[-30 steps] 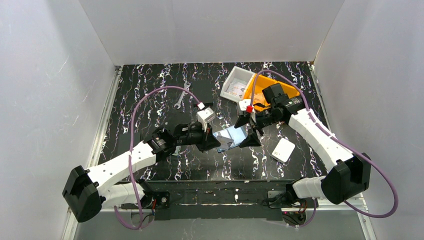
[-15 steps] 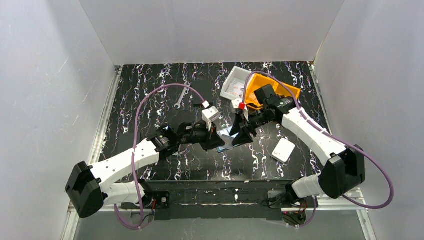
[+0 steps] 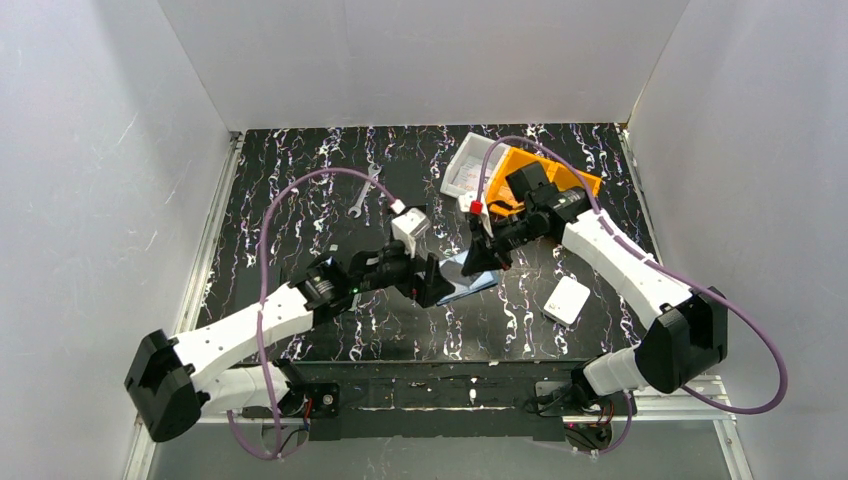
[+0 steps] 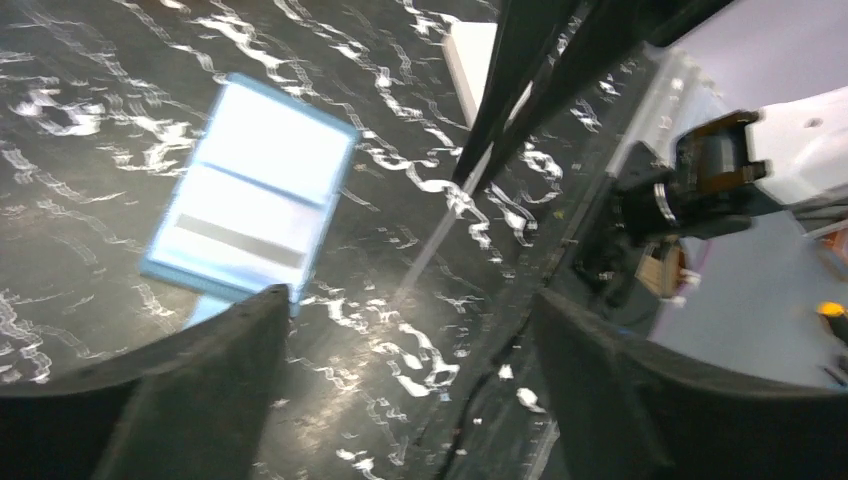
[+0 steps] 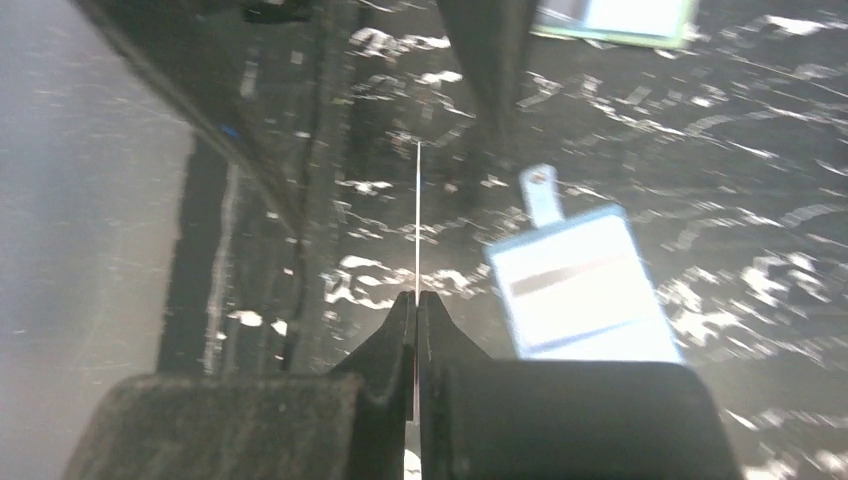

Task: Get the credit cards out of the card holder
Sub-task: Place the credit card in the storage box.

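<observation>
Right hand: closed, and it is pinching one credit card by its end. The card is showing edge-on as a thin pale line in both wrist views and is hanging clear above the desk.

Card holder: it is lying flat on the desk with its pale panels and a grey stripe facing up inside a blue border. It is sitting between the two hands, apart from the held card.

Left hand: open, with its fingers spread wide and gripping nothing. It is hovering at the near edge of the card holder, and one finger is overlapping that edge in the wrist view. The hand is not touching the holder.

A second card holder with greenish edges is lying on the desk at the top of the right wrist view.

Also on the desk: a white box to the right of the hands, an orange bin and a white tray at the far right, and a wrench.
</observation>
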You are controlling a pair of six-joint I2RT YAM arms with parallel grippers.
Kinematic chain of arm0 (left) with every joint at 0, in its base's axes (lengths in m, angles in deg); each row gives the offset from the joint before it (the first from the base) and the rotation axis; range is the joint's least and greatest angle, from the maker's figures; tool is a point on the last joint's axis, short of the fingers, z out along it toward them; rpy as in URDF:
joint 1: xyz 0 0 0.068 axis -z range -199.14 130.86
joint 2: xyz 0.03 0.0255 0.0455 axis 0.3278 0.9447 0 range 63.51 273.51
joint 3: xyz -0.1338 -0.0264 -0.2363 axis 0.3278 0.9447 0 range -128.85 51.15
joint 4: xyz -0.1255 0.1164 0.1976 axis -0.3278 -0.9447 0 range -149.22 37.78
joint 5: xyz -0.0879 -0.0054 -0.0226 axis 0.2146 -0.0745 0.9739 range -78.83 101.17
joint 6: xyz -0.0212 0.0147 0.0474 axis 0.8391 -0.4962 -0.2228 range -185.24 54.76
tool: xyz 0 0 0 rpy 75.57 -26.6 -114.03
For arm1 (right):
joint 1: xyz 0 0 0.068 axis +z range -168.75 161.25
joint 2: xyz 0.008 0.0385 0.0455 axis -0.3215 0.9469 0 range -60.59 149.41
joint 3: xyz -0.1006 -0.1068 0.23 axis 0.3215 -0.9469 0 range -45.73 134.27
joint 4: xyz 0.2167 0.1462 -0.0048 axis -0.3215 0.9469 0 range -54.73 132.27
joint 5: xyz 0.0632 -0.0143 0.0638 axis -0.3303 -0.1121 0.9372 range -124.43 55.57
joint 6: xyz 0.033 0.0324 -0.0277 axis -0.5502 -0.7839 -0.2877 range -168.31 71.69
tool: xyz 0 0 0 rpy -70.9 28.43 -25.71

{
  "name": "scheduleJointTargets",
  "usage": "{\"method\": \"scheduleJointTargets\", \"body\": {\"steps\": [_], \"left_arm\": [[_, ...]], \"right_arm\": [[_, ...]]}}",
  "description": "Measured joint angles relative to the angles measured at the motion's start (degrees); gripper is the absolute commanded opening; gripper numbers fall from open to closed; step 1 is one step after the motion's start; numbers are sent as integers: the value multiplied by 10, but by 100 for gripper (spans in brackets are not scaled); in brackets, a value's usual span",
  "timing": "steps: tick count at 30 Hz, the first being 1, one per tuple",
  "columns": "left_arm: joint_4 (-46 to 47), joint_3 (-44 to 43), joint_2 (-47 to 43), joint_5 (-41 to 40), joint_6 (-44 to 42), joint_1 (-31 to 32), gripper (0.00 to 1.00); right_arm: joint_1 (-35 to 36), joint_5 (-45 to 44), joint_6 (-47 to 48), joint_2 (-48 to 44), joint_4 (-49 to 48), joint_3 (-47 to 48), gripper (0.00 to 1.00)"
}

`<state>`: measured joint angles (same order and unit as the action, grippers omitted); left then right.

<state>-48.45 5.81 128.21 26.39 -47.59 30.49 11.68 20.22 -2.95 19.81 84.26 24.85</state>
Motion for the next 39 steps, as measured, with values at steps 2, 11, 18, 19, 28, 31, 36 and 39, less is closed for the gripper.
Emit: {"method": "scheduleJointTargets", "body": {"steps": [2,11,18,19,28,31,36,39], "left_arm": [[-3,28,-37,-38,23,-3,98],[-38,135,-181,-102,98,-35,98],[-57,190,-235,-120,141,-35,98],[-57,194,-241,-123,145,-35,98],[-69,216,-284,-146,158,-35,98],[-70,223,-284,-152,158,-35,98],[-73,224,-284,-157,158,-35,98],[-73,224,-282,-159,156,-35,98]], "right_arm": [[-6,-44,-5,6,1,29,1],[-46,-288,-33,112,-68,196,1],[-47,-412,-31,262,-103,328,1],[-47,-421,-32,279,-103,341,1],[-51,-476,-32,391,-104,440,1],[-53,-486,-32,409,-103,450,1],[-57,-494,-32,427,-101,455,1],[-60,-495,-32,435,-100,455,1]]}}
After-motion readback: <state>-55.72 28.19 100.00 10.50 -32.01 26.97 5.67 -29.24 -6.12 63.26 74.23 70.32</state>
